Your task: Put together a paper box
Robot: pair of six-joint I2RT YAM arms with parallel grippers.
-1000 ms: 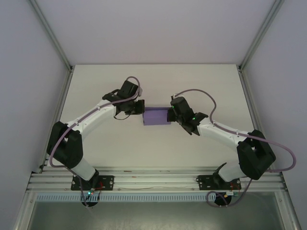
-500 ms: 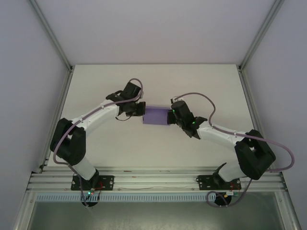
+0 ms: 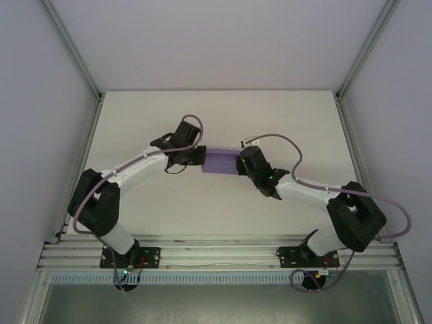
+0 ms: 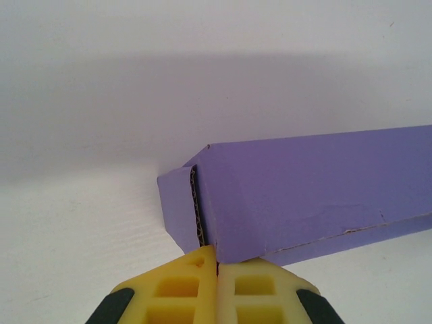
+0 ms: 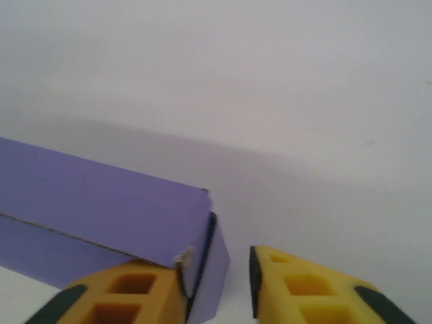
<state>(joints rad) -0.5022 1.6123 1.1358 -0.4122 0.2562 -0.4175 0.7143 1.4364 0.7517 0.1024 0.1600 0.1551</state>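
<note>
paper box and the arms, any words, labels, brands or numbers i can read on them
None can be read. The paper box is plain purple on every face shown, and the yellow fingers carry no marks. Any labels on the arms in the top view are too small to make out.

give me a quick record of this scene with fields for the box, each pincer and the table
paper box: purple, folded into a long cuboid, lying on the table between the two arms
left pincer: shut, tips at the box's left end beside the end flap; whether card is pinched cannot be told
right pincer: open, the box's other end flap standing between its jaws
table: white, the box lying near its middle
</note>
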